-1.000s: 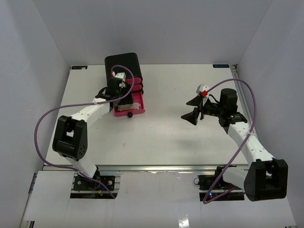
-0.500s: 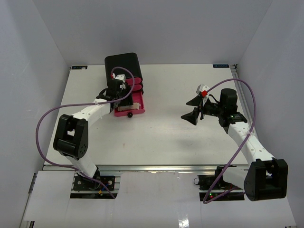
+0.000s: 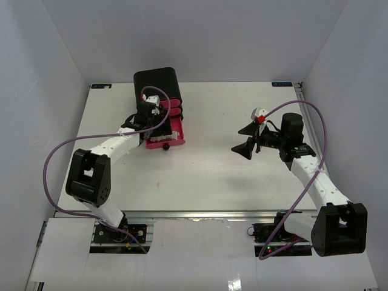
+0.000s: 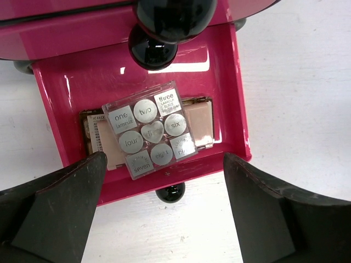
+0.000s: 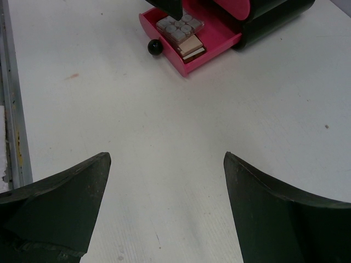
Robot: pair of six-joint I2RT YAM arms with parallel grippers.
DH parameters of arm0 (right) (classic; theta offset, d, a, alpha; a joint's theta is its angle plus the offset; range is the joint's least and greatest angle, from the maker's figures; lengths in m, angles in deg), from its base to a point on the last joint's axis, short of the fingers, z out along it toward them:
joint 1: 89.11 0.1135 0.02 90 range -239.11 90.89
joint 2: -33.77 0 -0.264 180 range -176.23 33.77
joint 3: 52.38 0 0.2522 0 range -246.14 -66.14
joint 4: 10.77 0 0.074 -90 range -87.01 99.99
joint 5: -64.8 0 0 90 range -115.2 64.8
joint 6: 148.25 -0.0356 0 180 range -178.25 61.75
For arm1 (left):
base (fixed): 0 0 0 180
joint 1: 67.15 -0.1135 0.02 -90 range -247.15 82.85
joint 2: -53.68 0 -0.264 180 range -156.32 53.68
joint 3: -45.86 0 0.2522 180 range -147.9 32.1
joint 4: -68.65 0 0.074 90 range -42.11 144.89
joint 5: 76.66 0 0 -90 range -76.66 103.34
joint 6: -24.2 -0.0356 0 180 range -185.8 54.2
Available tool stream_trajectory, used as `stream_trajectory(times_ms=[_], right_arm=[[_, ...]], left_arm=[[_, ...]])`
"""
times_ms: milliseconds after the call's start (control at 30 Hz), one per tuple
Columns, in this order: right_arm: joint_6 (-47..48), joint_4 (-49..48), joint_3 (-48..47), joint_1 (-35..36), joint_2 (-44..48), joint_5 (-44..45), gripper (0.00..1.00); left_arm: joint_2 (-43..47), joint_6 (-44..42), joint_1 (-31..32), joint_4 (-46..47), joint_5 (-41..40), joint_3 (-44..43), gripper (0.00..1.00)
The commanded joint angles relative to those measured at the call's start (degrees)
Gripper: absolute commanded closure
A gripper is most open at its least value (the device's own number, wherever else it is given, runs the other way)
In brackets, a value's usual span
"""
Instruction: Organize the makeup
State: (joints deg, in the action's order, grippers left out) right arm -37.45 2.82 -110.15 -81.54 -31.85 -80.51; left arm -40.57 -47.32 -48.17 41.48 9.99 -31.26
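A small grey square palette [image 4: 149,130] lies in the open pink drawer [image 4: 230,93] on top of a beige-pink pad [image 4: 198,123] and a flat compact [image 4: 94,137]. The drawer also shows in the top view [image 3: 176,130] and in the right wrist view [image 5: 216,41], with the palette [image 5: 180,26] inside. My left gripper [image 4: 164,164] is open and empty just above the drawer's front and its black knob [image 4: 170,193]. My right gripper [image 3: 247,139] is open and empty over bare table at the right. Lipsticks and foundation bottles are out of view.
The black box [image 3: 156,82] with pink drawers stands at the back left of the white table [image 3: 212,176]. Another black knob [image 4: 153,52] sits on the drawer above. Grey walls close in both sides.
My left gripper has opened wider. The right arm has not moved.
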Motion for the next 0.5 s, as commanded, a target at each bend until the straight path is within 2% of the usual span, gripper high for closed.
stream_trajectory(times_ms=[0,200,300,400,467], right_arm=[[0.2,-1.9,0.8,-0.4,0.0,-1.3,0.10],[1.0,-1.8,1.2,-0.3,-0.3,-3.5,0.10],[2.7,-1.1,1.5,-0.1,-0.3,-6.7,0.10],[8.8,3.2,1.5,1.4,0.0,-10.5,0.08],[18.6,8.7,1.4,3.9,0.5,-11.7,0.07]], left_arm=[[5.7,0.2,0.3,0.7,1.4,-0.3,0.02],[10.0,-0.2,0.3,0.2,2.0,0.0,0.02],[16.1,-1.1,0.3,0.1,1.6,1.6,0.02],[23.8,-2.4,0.3,0.2,1.3,5.9,0.02],[29.7,-2.1,0.2,1.0,2.7,10.8,0.02]])
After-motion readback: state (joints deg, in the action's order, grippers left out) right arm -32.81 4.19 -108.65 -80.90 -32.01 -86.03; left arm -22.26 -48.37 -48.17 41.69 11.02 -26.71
